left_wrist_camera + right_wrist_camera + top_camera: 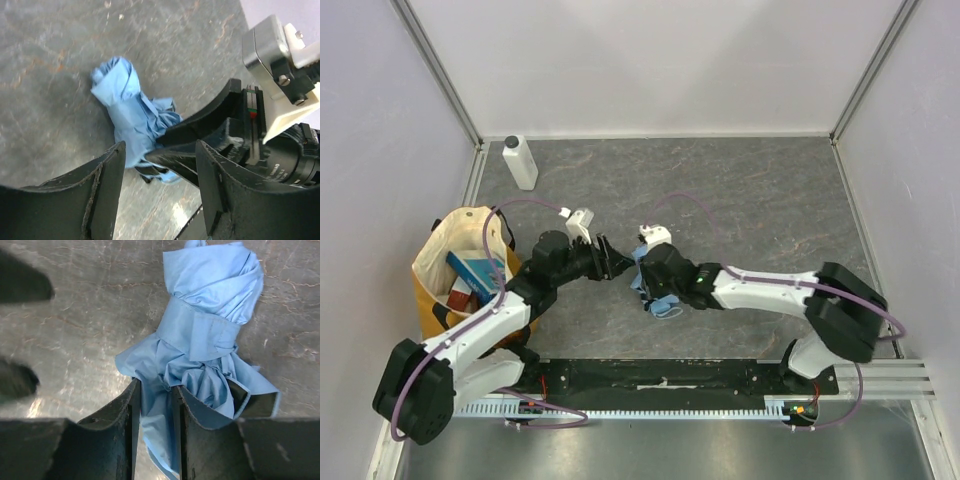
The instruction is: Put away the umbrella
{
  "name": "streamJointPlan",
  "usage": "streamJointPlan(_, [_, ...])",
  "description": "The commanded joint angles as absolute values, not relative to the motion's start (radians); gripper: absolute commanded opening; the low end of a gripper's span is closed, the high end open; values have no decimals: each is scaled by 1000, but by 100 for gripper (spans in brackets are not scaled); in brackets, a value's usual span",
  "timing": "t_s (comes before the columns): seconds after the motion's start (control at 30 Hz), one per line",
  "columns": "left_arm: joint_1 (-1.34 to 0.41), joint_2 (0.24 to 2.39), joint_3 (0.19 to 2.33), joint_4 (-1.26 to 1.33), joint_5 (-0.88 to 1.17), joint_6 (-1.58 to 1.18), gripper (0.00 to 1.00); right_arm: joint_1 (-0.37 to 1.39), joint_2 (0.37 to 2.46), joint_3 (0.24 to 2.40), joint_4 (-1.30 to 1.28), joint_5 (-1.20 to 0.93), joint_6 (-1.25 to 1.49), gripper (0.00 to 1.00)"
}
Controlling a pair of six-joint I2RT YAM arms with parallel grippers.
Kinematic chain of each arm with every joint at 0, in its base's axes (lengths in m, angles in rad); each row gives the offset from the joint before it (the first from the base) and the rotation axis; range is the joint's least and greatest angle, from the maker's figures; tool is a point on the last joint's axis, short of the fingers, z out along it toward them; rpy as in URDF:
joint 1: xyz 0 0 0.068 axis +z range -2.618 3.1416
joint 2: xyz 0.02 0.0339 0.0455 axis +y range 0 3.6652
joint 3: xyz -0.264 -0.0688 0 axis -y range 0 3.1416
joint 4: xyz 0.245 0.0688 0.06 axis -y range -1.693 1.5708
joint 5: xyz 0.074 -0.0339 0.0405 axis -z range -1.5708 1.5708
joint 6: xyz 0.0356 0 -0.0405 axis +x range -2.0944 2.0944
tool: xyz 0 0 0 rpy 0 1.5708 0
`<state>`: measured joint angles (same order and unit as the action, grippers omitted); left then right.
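Observation:
The umbrella [205, 325] is a folded light-blue bundle with a strap round it, lying on the grey table. It also shows in the left wrist view [131, 107] and, mostly under the right wrist, in the top view [663, 303]. My right gripper [155, 390] is shut on a fold of its loose fabric at the near end; it shows at the table's middle in the top view [642, 272]. My left gripper [160, 165] is open and empty, just left of the umbrella, facing the right gripper [617, 265]. Its fingertips [17, 380] show blurred in the right wrist view.
A yellow-and-cream tote bag [440, 245] stands open at the left edge with a blue box [475, 272] inside. A white plastic bottle [520, 162] stands at the back left. White walls enclose the table; a black rail [660, 378] runs along the front.

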<state>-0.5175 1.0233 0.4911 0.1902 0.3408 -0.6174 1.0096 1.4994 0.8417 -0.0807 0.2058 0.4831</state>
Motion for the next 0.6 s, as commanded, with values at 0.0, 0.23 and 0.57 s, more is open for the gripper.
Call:
streamJointPlan(0.0, [-518,942,450,210,339,-661,63,1095,1634,939,-173,515,540,39])
streamJointPlan(0.23, [-515,763,393,175,331,-678,62,1163,1553,974,-268,494,526,57])
streamJointPlan(0.57, [-515,692,512,77,417,-663,65,1160,1357,899,-247,573,655,85])
